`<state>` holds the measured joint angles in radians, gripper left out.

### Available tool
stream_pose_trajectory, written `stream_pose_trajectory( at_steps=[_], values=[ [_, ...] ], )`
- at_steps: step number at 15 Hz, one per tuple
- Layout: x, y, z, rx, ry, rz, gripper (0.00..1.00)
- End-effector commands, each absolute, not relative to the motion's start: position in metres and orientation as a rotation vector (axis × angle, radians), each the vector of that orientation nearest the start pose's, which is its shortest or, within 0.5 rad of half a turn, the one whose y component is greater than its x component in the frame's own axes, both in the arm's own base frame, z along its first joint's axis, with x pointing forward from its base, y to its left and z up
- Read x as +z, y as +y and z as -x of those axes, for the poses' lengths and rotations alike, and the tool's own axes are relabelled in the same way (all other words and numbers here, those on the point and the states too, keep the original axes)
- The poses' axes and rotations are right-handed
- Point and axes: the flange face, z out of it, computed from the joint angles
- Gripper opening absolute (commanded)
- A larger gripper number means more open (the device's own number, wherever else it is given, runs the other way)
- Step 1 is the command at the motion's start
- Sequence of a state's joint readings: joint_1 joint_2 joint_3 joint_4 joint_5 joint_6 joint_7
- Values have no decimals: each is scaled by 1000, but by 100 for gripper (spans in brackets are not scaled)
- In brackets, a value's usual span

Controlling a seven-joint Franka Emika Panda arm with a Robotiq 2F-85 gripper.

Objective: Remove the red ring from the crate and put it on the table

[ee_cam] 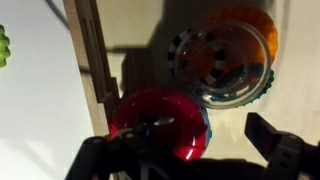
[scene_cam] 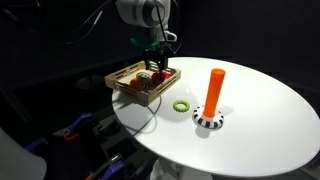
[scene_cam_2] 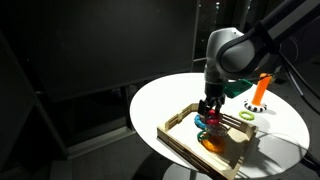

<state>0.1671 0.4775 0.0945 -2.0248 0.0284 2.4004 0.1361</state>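
The red ring (ee_cam: 140,108) lies in the crate (ee_cam: 95,50) against its wooden wall, at the bottom of the wrist view. My gripper (ee_cam: 205,138) is open and low over it. One dark finger sits over the ring's hole, and the other finger stands apart from the ring on bare crate floor. In both exterior views the gripper (scene_cam: 155,58) (scene_cam_2: 208,108) reaches down into the crate (scene_cam: 133,92) (scene_cam_2: 183,140) on the round white table (scene_cam: 260,125) (scene_cam_2: 165,100). A little red shows under the fingers (scene_cam: 157,74).
An orange ring (ee_cam: 255,28) and a clear ring (ee_cam: 222,68) lie in the crate beside the red one. A lime-green ring (scene_cam: 181,105) (ee_cam: 3,45) lies on the table outside the crate. An upright orange peg (scene_cam: 214,88) stands on a striped base.
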Motion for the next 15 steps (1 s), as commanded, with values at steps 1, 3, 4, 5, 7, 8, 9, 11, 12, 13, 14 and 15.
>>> stream_pose_trajectory(
  at_steps=[1,3,4,5,7,8,9,11,12,13,14,15],
  values=[
    [197,160,-582,161,-135,3109,100],
    [193,163,-585,165,-141,3109,100],
    [192,165,-586,163,-142,3110,98],
    [192,166,-587,163,-144,3109,74],
    [192,167,-589,160,-144,3112,68],
    [195,167,-590,159,-143,3108,60],
    [197,166,-591,154,-142,3107,50],
    [204,165,-593,142,-141,3103,35],
    [207,165,-594,134,-140,3102,27],
    [215,175,-608,124,-139,3102,19],
    [220,177,-613,115,-138,3099,11],
    [222,166,-602,98,-126,3099,6]
  ],
)
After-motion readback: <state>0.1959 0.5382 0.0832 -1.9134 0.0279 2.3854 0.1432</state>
